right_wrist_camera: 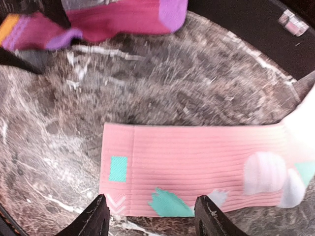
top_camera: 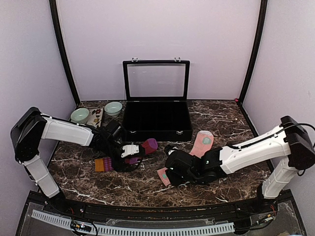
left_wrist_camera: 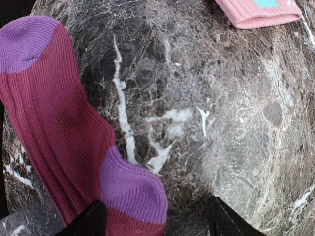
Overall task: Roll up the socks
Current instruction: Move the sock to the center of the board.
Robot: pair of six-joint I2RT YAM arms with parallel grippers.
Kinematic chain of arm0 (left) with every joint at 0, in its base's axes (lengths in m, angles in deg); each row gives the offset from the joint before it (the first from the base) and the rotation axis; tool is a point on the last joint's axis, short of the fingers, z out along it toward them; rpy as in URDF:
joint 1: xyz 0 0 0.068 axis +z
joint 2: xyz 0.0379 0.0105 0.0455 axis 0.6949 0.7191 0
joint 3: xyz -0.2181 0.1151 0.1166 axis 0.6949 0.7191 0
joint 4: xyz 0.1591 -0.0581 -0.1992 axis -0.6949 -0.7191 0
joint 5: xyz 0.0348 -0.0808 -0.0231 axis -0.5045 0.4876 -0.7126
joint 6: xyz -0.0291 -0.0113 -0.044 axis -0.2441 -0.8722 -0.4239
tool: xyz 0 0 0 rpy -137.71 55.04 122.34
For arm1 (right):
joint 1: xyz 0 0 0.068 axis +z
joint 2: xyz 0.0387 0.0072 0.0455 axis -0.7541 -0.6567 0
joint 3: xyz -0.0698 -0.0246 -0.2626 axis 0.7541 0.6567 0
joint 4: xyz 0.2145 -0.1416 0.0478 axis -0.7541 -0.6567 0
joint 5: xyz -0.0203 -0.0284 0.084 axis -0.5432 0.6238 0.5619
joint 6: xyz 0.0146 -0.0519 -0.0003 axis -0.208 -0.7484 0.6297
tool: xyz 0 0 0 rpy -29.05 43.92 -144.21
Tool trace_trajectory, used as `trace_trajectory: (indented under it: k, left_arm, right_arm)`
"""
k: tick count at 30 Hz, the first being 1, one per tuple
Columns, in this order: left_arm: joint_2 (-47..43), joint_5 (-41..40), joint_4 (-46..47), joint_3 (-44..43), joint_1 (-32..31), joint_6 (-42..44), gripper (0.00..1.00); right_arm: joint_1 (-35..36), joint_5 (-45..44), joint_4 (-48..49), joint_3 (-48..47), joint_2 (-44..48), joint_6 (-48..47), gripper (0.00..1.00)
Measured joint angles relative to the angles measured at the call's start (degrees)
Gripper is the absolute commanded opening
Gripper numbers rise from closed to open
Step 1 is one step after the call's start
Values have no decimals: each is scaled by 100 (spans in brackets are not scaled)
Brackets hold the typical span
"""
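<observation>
top view. the maroon sock (top_camera: 149, 144) lies on the marble table (top_camera: 226, 123) left of centre, with its purple toe toward the open black case (top_camera: 156, 123) and its orange cuff out to the left. my left gripper (top_camera: 138, 152) sits over its middle and hides that stretch. the pink sock (top_camera: 203, 141) runs diagonally right of centre, its near end under my right gripper (top_camera: 170, 172). bare marble lies between the two socks and along the near edge. two pale green bowls (top_camera: 113, 108) stand at the far left, well apart from both.

left wrist view. the fingers (left_wrist_camera: 91, 221) stand spread and clamp nothing. the maroon sock (left_wrist_camera: 54, 128) puts its purple heel between them, against the left one. the frame cuts the sock off at bottom left. a corner of the pink sock (left_wrist_camera: 261, 12) shows at the top edge.

right wrist view. the fingers (right_wrist_camera: 96, 216) stand apart, straddling the near long edge of the pink sock (right_wrist_camera: 197, 162) without pinching it. small white chevron marks (right_wrist_camera: 115, 204) by its cuff are perhaps a logo; i cannot read them. its toe end runs out of frame on the right. the maroon sock (right_wrist_camera: 123, 19) is blurred across the top.
</observation>
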Motion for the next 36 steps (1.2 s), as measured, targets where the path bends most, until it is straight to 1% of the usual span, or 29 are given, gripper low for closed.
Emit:
trace_trajectory:
  k: [4, 7, 11, 16, 23, 27, 30, 36]
  left_arm:
    - [-68, -92, -122, 2, 13, 17, 76]
    - [-157, -66, -551, -136, 33, 11, 79]
    - [-450, 247, -1067, -479, 55, -17, 81]
    - [-879, 625, -1405, -645, 55, -15, 81]
    - [-890, 1023, -1711, -669, 48, 31, 82]
    - [-745, 1202, -1858, -914, -11, 129, 82]
    - [-546, 1333, -1886, -1145, -103, 229, 81]
    - [-46, 1410, -1840, -1443, -476, 470, 79]
  right_arm:
    - [107, 129, 22, -133, -527, 20, 57]
    - [118, 173, 37, -210, -721, 20, 57]
    - [118, 199, 50, -223, -741, 17, 56]
    - [146, 275, 85, -308, -793, 13, 58]
    - [337, 358, 109, -341, -807, 22, 58]
    - [319, 505, 234, -284, -774, 116, 58]
    - [219, 625, 280, -39, -459, 278, 59]
    - [-476, 750, 249, 575, 1106, 739, 59]
